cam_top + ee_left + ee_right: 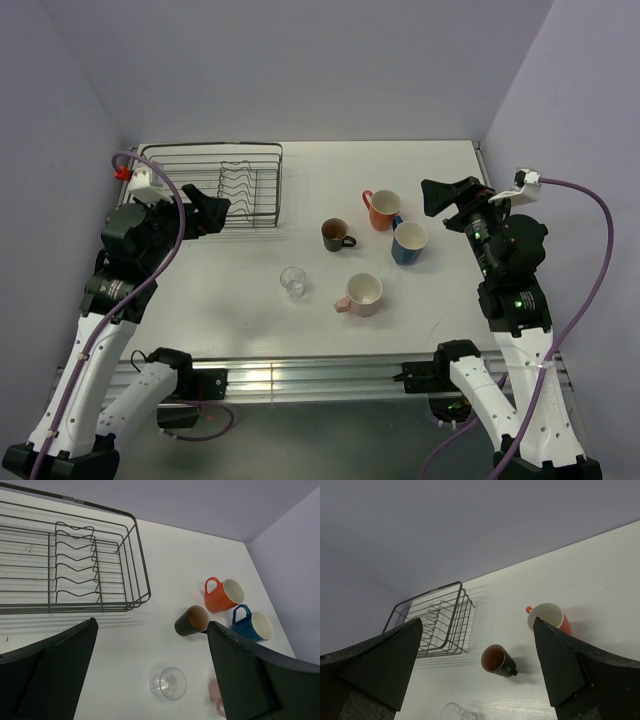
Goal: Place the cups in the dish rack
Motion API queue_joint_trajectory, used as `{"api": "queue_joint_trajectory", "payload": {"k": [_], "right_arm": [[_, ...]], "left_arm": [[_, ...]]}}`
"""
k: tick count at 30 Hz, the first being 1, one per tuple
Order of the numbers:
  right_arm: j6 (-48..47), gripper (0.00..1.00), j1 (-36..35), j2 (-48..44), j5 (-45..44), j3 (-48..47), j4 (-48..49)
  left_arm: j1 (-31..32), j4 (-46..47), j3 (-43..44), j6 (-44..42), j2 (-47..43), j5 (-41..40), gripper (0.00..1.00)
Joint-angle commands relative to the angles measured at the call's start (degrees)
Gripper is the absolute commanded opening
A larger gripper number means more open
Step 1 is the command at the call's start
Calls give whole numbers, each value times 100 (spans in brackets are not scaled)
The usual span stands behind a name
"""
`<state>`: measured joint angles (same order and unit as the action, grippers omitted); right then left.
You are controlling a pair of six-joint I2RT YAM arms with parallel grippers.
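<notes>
The dark wire dish rack (pixel 210 185) stands empty at the back left; it also shows in the left wrist view (pixel 75 565) and the right wrist view (pixel 432 622). On the table stand the orange mug (pixel 382 209), blue mug (pixel 408 242), dark brown mug (pixel 336 235), pink mug (pixel 361 294) and clear glass tumbler (pixel 293 281). My left gripper (pixel 213 212) is open and empty near the rack's front edge, above the table. My right gripper (pixel 438 196) is open and empty, raised just right of the orange mug.
Lilac walls close the table on the left, back and right. The table's near edge is a metal rail (pixel 300 380) where both arm bases are bolted. Purple cables (pixel 590 250) loop beside each arm.
</notes>
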<state>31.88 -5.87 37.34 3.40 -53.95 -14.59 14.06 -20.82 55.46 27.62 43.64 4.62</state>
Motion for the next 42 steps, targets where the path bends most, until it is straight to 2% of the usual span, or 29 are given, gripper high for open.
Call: {"api": "queue_joint_trajectory", "payload": {"k": [1, 13, 23, 29, 33, 36, 37, 40, 42], "right_arm": [[-33, 100, -28, 1, -94, -115, 79], [-68, 100, -37, 203, 82, -185, 9], [-120, 100, -28, 317, 135, -230, -97], [-138, 100, -28, 282, 266, -107, -44], [-199, 100, -37, 387, 775, -71, 53], [-339, 98, -256, 668, 1058, -203, -61], [-392, 98, -553, 747, 988, -255, -122], [-542, 97, -1099, 985, 172, -405, -325], [-551, 97, -1355, 1099, -6, -449, -325]], "left_arm": [[-27, 175, -27, -116, -31, -40, 99], [35, 140, 52, -64, 460, 346, 97], [1159, -414, -26, 683, 1059, -743, 83], [1370, -502, -334, 1053, 1077, -1183, 78], [1415, -485, -448, 1167, 1068, -1236, 78], [1424, -476, -492, 1193, 1024, -1262, 78], [1424, -467, -501, 1193, 989, -1271, 78], [1424, -467, -519, 1185, 989, -1280, 78], [1424, -458, -554, 1202, 1015, -1262, 78]]}}
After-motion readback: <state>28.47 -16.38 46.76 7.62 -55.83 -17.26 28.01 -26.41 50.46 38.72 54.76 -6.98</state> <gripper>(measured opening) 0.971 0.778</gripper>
